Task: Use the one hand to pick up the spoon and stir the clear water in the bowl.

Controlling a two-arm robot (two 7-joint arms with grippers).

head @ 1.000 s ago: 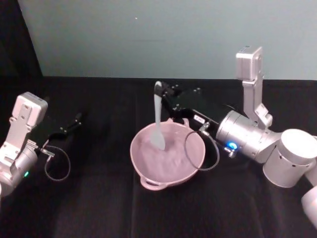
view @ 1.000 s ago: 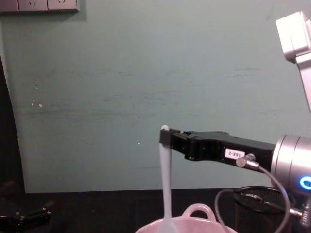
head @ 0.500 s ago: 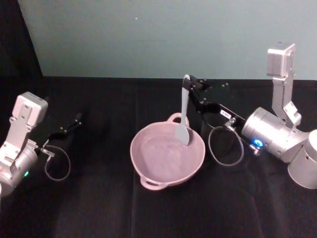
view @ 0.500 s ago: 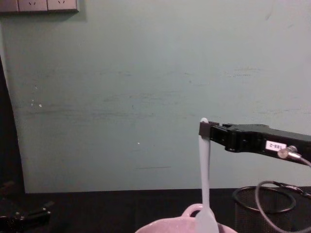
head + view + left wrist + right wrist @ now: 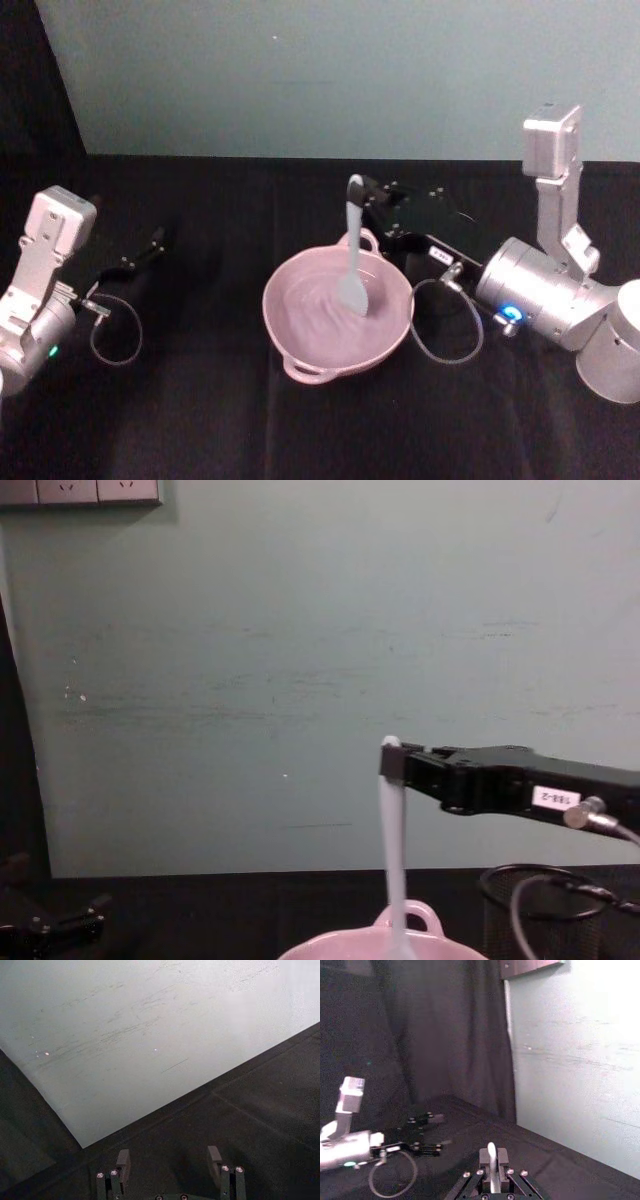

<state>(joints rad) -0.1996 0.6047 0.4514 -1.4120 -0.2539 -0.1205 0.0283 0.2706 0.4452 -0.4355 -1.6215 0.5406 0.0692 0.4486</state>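
- right hand [image 5: 358, 186] reaches in from the 3 o'clock side of the table [image 5: 200, 400], fingertips above the far rim of the bowl [image 5: 278, 312]
- hand clamped tight on the top end of the spoon [image 5: 352, 250]; the right wrist view shows the white handle tip [image 5: 491, 1152] poking out between the closed fingers
- spoon hangs near upright, handle up, flat head down inside the bowl, toward the bowl's 1–2 o'clock part
- cannot tell if the head touches the bottom; bowl inside looks wet and rippled
- chest view: spoon [image 5: 393, 850] drops straight from the right hand [image 5: 392, 760] into the bowl [image 5: 345, 946], just beside the loop handle at the far rim; white label on the hand's side
- bowl is pink and upright at the table's middle, with loop handles at its 12 and 7 o'clock
- black wire-mesh cup [image 5: 497, 920] stands at the bowl's 3 o'clock, near but apart, under the right hand's body
- grey cable [image 5: 445, 325] loops off the silver wrist down to the table at the bowl's 4 o'clock
- left hand [image 5: 152, 243] parked at the bowl's 9 o'clock, well apart, low over the table
- left wrist view: left hand [image 5: 168, 1159] fingers spread wide, holding nothing, black cloth below
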